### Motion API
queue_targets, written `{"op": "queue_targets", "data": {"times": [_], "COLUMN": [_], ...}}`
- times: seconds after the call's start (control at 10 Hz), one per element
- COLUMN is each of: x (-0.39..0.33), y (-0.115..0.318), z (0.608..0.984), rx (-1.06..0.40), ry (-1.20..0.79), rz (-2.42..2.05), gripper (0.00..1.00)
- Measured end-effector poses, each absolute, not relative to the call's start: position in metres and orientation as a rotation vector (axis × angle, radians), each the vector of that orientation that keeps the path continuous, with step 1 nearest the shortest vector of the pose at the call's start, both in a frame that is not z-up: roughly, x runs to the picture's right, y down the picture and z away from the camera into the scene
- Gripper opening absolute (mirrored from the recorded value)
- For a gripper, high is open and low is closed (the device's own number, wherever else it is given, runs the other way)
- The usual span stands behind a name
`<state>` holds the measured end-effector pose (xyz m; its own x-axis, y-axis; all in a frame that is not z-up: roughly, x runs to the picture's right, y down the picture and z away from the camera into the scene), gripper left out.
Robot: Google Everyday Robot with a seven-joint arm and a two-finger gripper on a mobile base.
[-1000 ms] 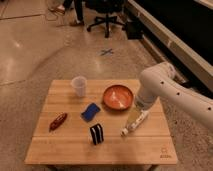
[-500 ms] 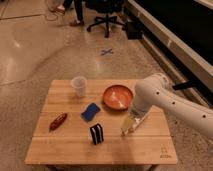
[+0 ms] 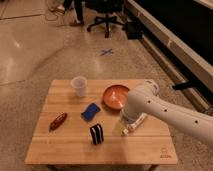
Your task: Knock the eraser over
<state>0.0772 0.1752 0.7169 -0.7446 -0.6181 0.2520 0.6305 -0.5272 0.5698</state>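
My arm point(image 3: 165, 109) is a thick, smooth white tube with rounded, bulging joints and a few small dark dots along its shell. My pale gripper point(image 3: 121, 129) sits at its lower end, well above the table point(image 3: 65, 145).

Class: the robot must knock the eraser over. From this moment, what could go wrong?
1. The claw is still well above the table, just right of the upright eraser in this view and apart from it; a sweep aimed off could pass it by.
2. A low push may slide the eraser along instead of tipping it.
3. The blue pad lies close behind the eraser; a wide swing might shove it too.
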Motion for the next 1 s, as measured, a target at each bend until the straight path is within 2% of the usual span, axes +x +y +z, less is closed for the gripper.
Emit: {"op": "queue_targets", "data": {"times": [0.4,1.0], "x": [0.044,0.005], "y": [0.191,0.174], "z": [0.723,0.743], "rx": [0.010,0.057], "ry": [-0.869,-0.848], "rz": [-2.260,-2.296], "gripper": [0.80,0.80]}}
